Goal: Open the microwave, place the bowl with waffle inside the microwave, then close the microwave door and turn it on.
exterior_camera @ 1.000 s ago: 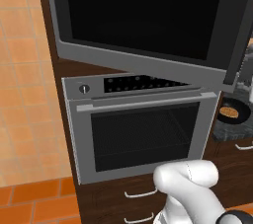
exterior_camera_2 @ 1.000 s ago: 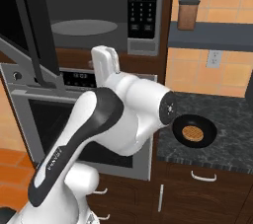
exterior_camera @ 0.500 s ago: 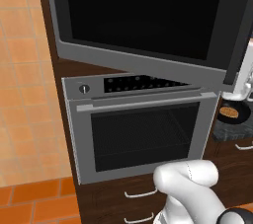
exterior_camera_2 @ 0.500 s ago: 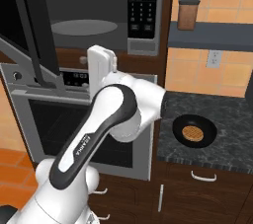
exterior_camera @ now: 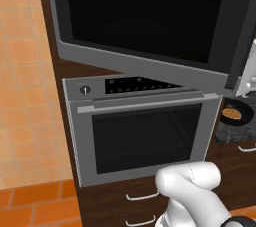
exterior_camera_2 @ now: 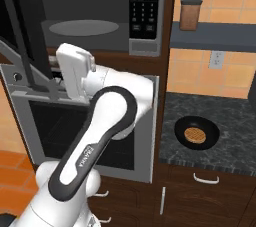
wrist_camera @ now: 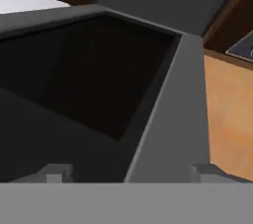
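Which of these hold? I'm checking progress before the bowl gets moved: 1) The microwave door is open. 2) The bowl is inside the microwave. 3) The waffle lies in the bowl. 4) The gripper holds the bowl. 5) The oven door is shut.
1) True: the microwave door stands swung open.
2) False: the bowl sits on the dark counter, right of the oven; the microwave holds just its turntable plate.
3) True: the waffle lies in the bowl.
4) False: the gripper is open, near the door's frame.
5) True.
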Available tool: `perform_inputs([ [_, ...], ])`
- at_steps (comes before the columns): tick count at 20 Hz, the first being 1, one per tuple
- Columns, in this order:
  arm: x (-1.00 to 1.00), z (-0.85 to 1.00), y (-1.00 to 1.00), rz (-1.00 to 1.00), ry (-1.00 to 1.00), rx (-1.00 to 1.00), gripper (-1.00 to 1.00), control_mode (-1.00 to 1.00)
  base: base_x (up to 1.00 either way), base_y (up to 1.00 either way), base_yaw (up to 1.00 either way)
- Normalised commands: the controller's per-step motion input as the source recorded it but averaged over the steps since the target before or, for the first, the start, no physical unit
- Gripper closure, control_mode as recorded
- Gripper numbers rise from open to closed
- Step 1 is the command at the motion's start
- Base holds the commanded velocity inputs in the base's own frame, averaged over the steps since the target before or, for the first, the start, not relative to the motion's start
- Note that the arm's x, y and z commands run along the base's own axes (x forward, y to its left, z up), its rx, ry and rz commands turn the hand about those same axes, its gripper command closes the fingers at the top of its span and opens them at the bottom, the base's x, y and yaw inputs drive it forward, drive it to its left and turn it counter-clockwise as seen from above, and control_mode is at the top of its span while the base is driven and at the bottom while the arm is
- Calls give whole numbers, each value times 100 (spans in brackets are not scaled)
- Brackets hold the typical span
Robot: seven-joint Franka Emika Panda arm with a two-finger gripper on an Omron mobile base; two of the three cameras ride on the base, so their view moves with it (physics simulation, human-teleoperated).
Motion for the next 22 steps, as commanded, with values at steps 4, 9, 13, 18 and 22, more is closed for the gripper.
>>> perform_inputs([
  [4,-100,49,68,30,-40,-6,-100,-100,0,0,0],
  [9,-96,21,92,16,-39,-2,-100,-100,0,0,0],
  [13,-66,0,97,-10,-25,0,-100,-100,0,0,0],
  [18,-34,-16,93,-21,-3,-5,-100,-100,0,0,0],
  [22,-4,-31,89,-21,8,-11,-100,-100,0,0,0],
])
